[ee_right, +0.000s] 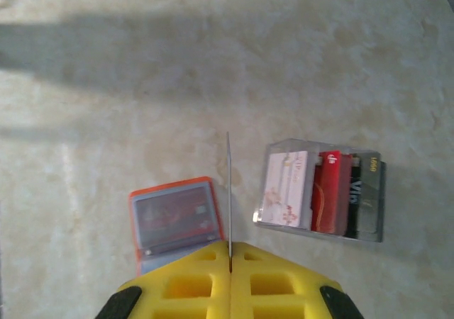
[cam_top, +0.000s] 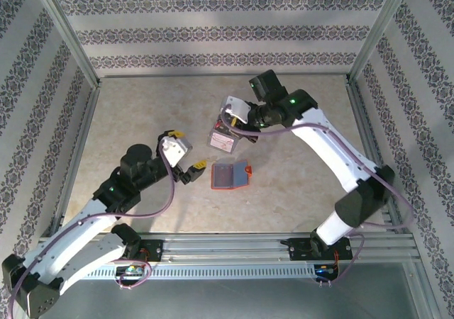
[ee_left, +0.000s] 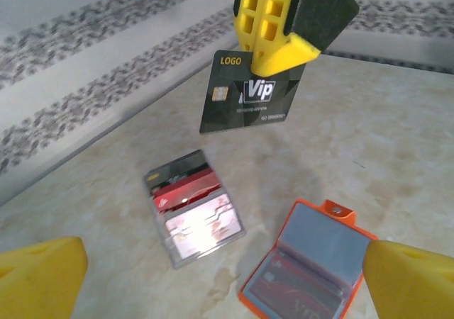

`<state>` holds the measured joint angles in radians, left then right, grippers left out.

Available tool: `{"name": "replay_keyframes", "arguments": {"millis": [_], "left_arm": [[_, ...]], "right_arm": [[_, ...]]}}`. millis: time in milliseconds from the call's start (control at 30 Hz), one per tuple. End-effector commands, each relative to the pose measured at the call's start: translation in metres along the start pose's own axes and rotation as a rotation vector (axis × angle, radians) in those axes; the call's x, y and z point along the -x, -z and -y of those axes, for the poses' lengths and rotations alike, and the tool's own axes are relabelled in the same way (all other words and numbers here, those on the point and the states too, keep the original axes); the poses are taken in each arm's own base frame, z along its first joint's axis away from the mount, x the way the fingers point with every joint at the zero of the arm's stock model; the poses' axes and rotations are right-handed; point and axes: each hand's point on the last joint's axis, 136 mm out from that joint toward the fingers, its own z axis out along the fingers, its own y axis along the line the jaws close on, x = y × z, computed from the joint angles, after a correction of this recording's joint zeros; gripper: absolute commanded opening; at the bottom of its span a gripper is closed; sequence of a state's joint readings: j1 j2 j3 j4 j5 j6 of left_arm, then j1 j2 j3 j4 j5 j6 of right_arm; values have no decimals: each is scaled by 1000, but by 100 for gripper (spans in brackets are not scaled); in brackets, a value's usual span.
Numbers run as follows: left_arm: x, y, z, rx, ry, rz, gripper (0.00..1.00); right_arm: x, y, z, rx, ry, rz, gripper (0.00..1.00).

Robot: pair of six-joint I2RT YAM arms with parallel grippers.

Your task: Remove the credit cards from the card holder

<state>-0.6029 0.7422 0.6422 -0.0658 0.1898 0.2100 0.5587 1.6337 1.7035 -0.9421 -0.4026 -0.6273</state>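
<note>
Done: black plastic VIP card (ee_left: pixel 245 96) out, clenched in right tool (ee_right: pixel 229 262), top centre.
Left to do: red card (ee_left: pixel 284 290) in the open orange-red folding card holder (ee_left: pixel 305 266), lower right.
Left tool (cam_top: pixel 193 169): released.

From the left wrist, the card holder (ee_left: pixel 323 252) is cut off below, and the black card (ee_left: pixel 234 106) has print too blurred to read.

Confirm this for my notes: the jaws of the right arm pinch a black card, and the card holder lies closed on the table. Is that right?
No: the card holder lies open, not closed; the left wrist view shows its pockets spread with a red card inside. The jaws of the right arm do pinch a black card.
</note>
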Motion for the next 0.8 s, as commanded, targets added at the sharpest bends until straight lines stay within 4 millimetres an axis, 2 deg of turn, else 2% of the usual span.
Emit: {"name": "replay_keyframes", "arguments": {"millis": [0, 133, 367, 600, 767], "left_arm": [[-7, 12, -13, 101, 127, 25, 100], [-26, 20, -9, 110, 214, 33, 100], [-55, 23, -11, 146, 269, -44, 100], [-61, 18, -9, 138, 270, -69, 100], [-62, 16, -7, 129, 271, -76, 100]], "right_arm": [[-14, -13, 26, -32, -67, -99, 0], [-16, -35, 53, -16, -120, -134, 0], [-27, -70, 87, -3, -153, -204, 0], [-34, -95, 114, -22, -139, -247, 0], [-45, -109, 125, -36, -118, -289, 0]]}}
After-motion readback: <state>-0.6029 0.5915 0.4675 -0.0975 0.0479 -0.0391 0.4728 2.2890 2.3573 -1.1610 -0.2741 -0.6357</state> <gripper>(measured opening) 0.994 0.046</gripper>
